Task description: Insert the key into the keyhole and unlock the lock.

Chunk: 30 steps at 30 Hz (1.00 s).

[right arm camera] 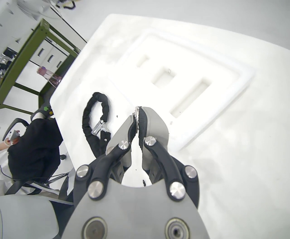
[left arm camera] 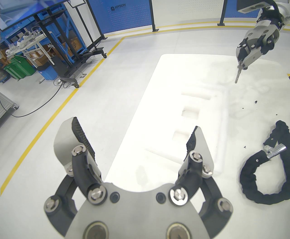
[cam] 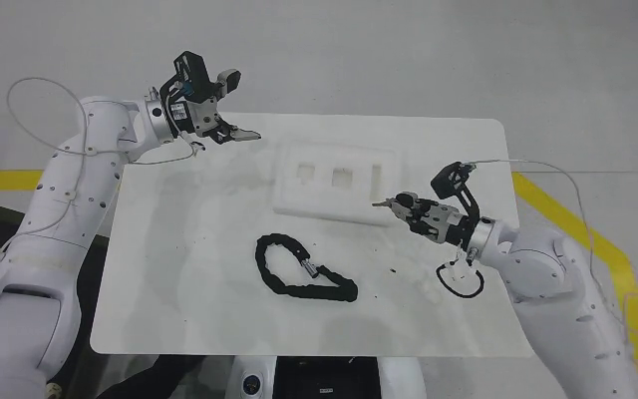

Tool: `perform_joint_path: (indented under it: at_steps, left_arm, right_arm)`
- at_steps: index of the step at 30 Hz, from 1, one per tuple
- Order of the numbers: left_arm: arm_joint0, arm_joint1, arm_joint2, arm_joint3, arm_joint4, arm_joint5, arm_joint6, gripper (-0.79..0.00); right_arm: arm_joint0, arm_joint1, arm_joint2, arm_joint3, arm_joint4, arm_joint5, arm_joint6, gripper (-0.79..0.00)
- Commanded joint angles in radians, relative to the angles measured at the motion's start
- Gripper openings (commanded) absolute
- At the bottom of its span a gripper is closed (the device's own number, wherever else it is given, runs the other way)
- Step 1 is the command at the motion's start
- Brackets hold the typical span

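While the right end effector (cam: 397, 205) clamps the key (cam: 382, 204), head buried in its grip, the left end effector (cam: 227, 140) gapes empty, upper left of the top view.

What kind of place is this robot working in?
Probably a robotics lab or a factory test hall: yellow floor lines, blue partition panels and a blue rack of boxes surround the white table.
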Motion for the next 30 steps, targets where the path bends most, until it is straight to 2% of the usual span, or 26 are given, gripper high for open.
perform_joint_path:
  at_steps: [1,9,14,23,30]
  left_arm:
    - [0.0,0.0,0.0,0.0,0.0,0.0,0.0,0.0]
    - [0.0,0.0,0.0,0.0,0.0,0.0,0.0,0.0]
    - [0.006,0.0,0.0,-0.009,-0.002,0.009,-0.005,0.0]
    - [0.065,0.014,0.05,-0.193,-0.014,0.0,-0.057,0.0]
    - [0.08,0.043,0.176,-0.318,0.085,0.0,0.014,0.0]
  right_arm:
    - [-0.026,0.003,0.027,-0.027,-0.002,-0.01,-0.015,-0.785]
    - [-0.128,0.009,0.127,-0.09,-0.013,-0.01,-0.138,-0.785]
    - [-0.145,0.009,0.143,-0.086,-0.005,-0.018,-0.171,-0.785]
    - [-0.145,0.009,0.143,-0.086,-0.005,-0.018,-0.171,-0.785]
    - [-0.145,0.009,0.143,-0.086,-0.005,-0.018,-0.171,-0.785]
